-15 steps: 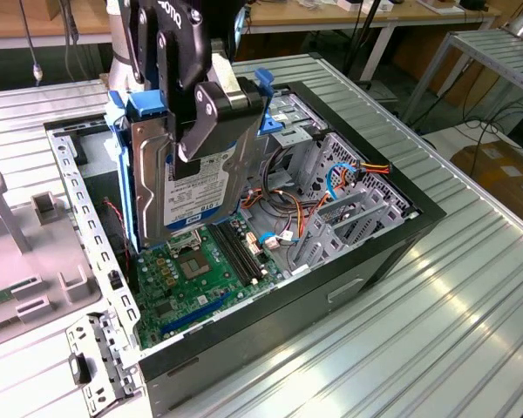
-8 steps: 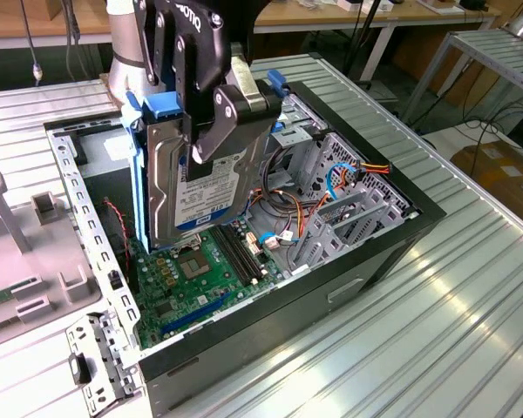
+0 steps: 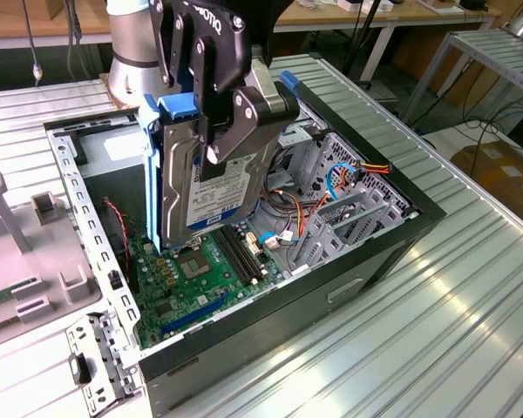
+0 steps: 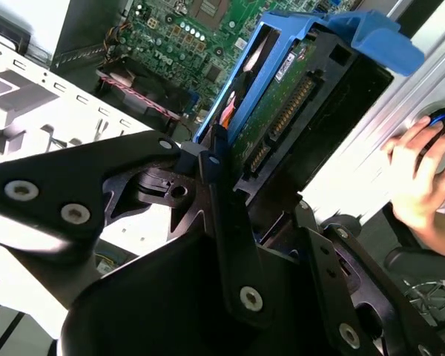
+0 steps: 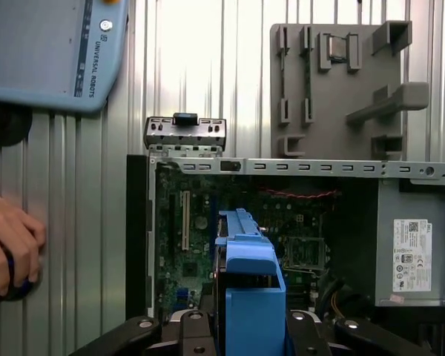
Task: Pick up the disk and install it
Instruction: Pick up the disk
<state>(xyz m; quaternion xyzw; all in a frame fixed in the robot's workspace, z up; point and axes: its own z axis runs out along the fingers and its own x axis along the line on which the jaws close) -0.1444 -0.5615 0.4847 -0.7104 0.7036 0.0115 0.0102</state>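
End effector clamps disk upright above open computer case

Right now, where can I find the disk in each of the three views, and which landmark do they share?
Exterior view: the disk hangs upright in the gripper above the open computer case.
Second wrist view: the disk juts beyond the gripper's black links, circuit side showing.
First wrist view: its blue rail stands before the case.
Shared landmark: the green motherboard.
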